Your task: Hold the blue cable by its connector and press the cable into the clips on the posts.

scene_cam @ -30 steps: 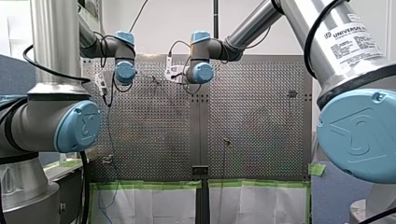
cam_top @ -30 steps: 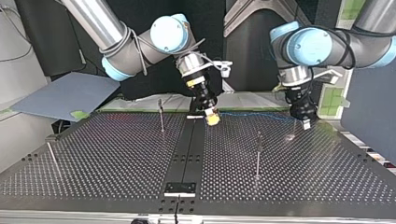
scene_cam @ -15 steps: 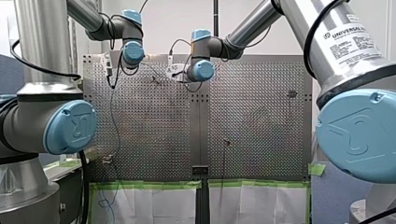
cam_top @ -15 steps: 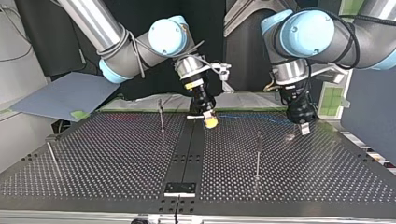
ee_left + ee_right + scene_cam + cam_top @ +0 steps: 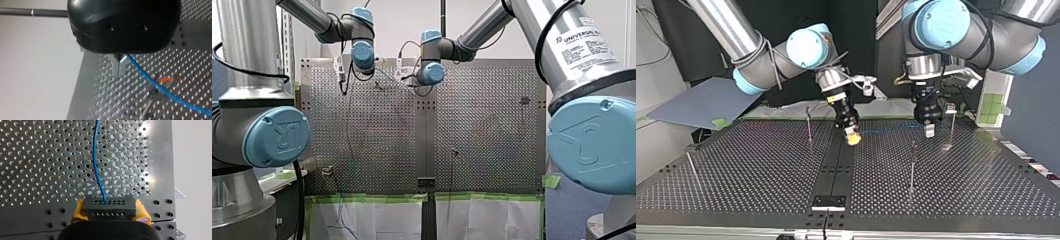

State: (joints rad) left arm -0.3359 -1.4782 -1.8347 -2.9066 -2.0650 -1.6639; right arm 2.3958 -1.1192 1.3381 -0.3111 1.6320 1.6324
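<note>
- Just now the blue cable (image 5: 891, 129) hangs in a shallow line between my two pairs of jaws, above the far part of the perforated table (image 5: 761, 175) in the top view.
- My right jaws are clenched on the connector (image 5: 109, 206). The dark block sits squeezed between the yellow pads (image 5: 78, 211), one at each side. The cable leaves its front face and runs straight ahead over the holes.
- In the top view these jaws point down, tilted, over the table's dark middle strip. I cannot tell whether the pads touch the surface.
- My left jaws are closed on the cable. The metal fingers (image 5: 119, 66) stand pressed together, and the cable comes out at their root and slants away over the table.
- In the top view my left jaws hang at the cable's other end, just beside a thin post (image 5: 951, 125) at the view's right. A nearer post (image 5: 912, 160) stands in front of them.
- A third post (image 5: 809, 125) stands near my right jaws, towards the top view's left, apart from the cable.
- I cannot tell whether the cable sits in the clip (image 5: 950, 106) on the thin post's top.
</note>
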